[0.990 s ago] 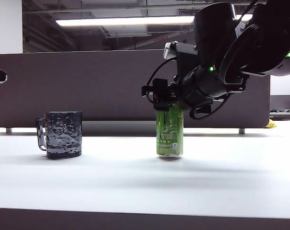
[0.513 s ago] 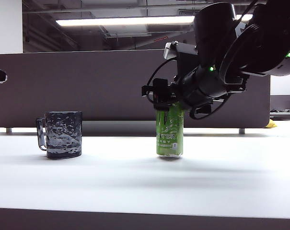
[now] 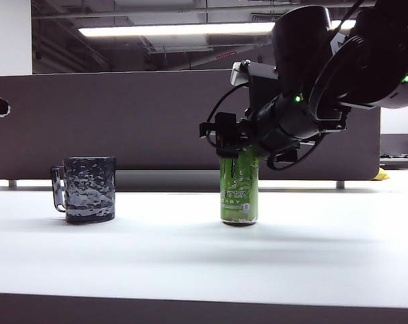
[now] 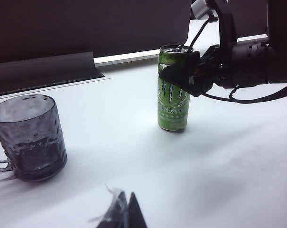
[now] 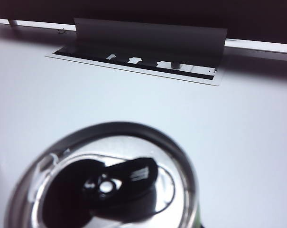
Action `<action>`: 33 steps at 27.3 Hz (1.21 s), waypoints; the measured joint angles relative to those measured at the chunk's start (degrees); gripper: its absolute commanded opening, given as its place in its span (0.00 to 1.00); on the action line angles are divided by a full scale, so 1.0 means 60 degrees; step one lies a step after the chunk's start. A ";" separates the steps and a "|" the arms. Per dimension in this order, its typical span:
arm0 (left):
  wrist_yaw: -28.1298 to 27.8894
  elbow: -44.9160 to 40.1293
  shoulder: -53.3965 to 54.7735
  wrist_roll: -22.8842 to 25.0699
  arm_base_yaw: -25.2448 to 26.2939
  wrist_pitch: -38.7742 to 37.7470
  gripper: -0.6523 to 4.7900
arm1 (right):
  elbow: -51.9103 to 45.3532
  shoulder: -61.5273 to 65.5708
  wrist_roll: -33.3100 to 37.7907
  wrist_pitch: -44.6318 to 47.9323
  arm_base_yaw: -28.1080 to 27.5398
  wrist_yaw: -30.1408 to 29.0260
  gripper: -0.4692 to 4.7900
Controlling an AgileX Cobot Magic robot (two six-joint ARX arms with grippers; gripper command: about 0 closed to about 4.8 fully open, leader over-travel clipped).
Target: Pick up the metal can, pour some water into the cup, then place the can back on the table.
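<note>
1. Exterior view: metal can [image 3: 239, 190] upright on white surface [image 3: 204, 256], right of the cup [image 3: 88, 190], well apart. Right pincer [image 3: 235, 140] clamped around the can's upper part.
2. Left wrist view: right pincer [image 4: 181, 71] grips near the rim; can's base rests on the surface. Left pincer [image 4: 120, 213] shows only dark tips close together; it is shut on nothing.
3. Right wrist view: the can's opened silver top [image 5: 105, 183], tab raised.
</note>
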 measured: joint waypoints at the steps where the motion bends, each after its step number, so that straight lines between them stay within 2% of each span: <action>1: 0.0000 0.0000 0.0000 0.0000 0.0000 0.0000 0.11 | 0.0000 0.0000 0.0000 0.0000 0.0000 0.0000 0.59; 3: 0.0000 0.0000 0.0000 0.0000 0.0000 0.0000 0.11 | 0.0000 0.0000 0.0000 -0.0004 -0.0004 0.0000 0.61; 5: 0.0000 0.0000 0.0000 -0.0004 0.0000 0.0000 0.11 | 0.0000 0.0000 0.0000 -0.0018 -0.0004 0.0000 0.72; 7: 0.0000 0.0000 0.0000 -0.0004 0.0000 0.0000 0.11 | 0.0007 -0.0004 0.0000 0.0007 -0.0004 0.0000 0.79; 14: 0.0000 0.0000 0.0000 0.0000 0.0000 0.0000 0.11 | 0.0018 -0.0007 0.0033 0.0109 -0.0004 0.0000 0.81; 17: 0.0000 0.0000 0.0000 0.0000 0.0000 0.0000 0.11 | 0.0018 -0.0007 0.0033 0.0113 -0.0004 0.0004 0.89; 19: 0.0000 0.0000 0.0000 0.0000 0.0000 0.0000 0.11 | 0.0018 -0.0007 0.0033 0.0160 -0.0011 0.0029 0.99; 30: 0.0000 0.0000 0.0000 0.0000 0.0029 0.0004 0.11 | 0.0073 -0.0033 0.0033 0.1537 -0.0007 0.0335 1.00; 33: 0.0098 0.0000 0.0000 0.0000 0.0521 0.0004 0.11 | 0.0073 -0.0182 0.0033 0.1723 0.0022 0.0353 1.00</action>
